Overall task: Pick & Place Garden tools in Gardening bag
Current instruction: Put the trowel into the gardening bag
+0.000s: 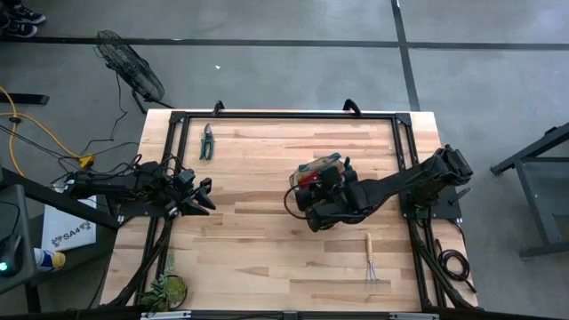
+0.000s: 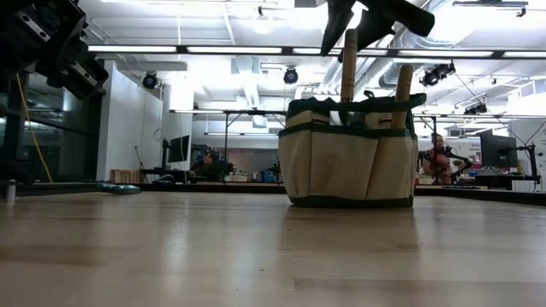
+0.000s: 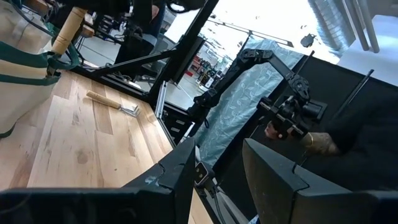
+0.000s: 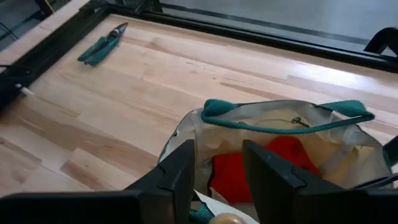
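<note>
One gardening bag (image 1: 317, 171) stood right of the bench (image 1: 267, 222) middle with two wooden handles (image 2: 348, 64) poking up and a red cloth (image 4: 283, 163) inside; one green-handled pruner (image 1: 206, 142) lay near the far left corner, one hand rake (image 1: 370, 258) near the right front edge, one leafy plant clump (image 1: 165, 290) at the front left corner. The right tool (image 4: 217, 177) hung over the bag mouth, fingers spread, pinching nothing; the left tool (image 3: 219, 171) waited at the left edge, fingers apart and empty, with wide bare wood between the arms. A white box (image 1: 67, 233) off the bench's left side carried writing too small to read.
</note>
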Motion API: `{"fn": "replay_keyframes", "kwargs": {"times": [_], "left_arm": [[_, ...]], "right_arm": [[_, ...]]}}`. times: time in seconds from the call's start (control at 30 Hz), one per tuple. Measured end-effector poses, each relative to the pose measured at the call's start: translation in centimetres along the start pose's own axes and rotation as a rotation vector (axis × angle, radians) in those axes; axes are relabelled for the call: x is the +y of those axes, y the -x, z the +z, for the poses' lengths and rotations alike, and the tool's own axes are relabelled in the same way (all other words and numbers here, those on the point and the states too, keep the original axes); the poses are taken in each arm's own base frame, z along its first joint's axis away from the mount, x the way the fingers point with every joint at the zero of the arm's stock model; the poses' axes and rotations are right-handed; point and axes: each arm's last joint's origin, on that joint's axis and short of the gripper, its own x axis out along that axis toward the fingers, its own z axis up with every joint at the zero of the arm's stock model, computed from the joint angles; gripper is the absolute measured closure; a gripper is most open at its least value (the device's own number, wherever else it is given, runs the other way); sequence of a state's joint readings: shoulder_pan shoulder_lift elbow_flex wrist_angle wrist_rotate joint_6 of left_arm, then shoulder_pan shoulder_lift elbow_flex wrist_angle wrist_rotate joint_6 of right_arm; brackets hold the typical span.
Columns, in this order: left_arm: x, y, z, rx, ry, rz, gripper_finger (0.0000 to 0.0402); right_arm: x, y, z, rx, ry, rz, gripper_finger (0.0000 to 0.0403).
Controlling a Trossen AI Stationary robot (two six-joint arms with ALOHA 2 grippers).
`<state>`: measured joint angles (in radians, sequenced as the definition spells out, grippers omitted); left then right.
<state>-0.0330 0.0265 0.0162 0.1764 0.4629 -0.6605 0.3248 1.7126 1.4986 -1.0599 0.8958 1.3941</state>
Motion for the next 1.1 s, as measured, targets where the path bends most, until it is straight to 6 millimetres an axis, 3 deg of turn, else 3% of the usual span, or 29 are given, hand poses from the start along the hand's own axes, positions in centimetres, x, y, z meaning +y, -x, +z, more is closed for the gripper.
{"fn": "replay_keyframes", "kwargs": {"times": [0.3, 0.57, 0.83, 1.1], "left_arm": [[0.0, 0.0, 0.0, 0.000, 0.000, 0.000, 0.0270], [0.0, 0.0, 0.0, -0.001, 0.000, 0.000, 0.0270], [0.0, 0.0, 0.0, -0.001, 0.000, 0.001, 0.0270], [0.0, 0.0, 0.0, -0.001, 0.000, 0.001, 0.0270]], "right_arm": [[-1.3, 1.5, 2.2, 0.041, -0.101, 0.049, 0.0297], [-2.3, 2.9, 3.6, 0.070, -0.177, 0.095, 0.0393], [-2.4, 3.2, 3.4, 0.217, -0.218, 0.128, 0.0401], [-2.4, 3.2, 3.3, 0.251, -0.241, 0.129, 0.0401]]}}
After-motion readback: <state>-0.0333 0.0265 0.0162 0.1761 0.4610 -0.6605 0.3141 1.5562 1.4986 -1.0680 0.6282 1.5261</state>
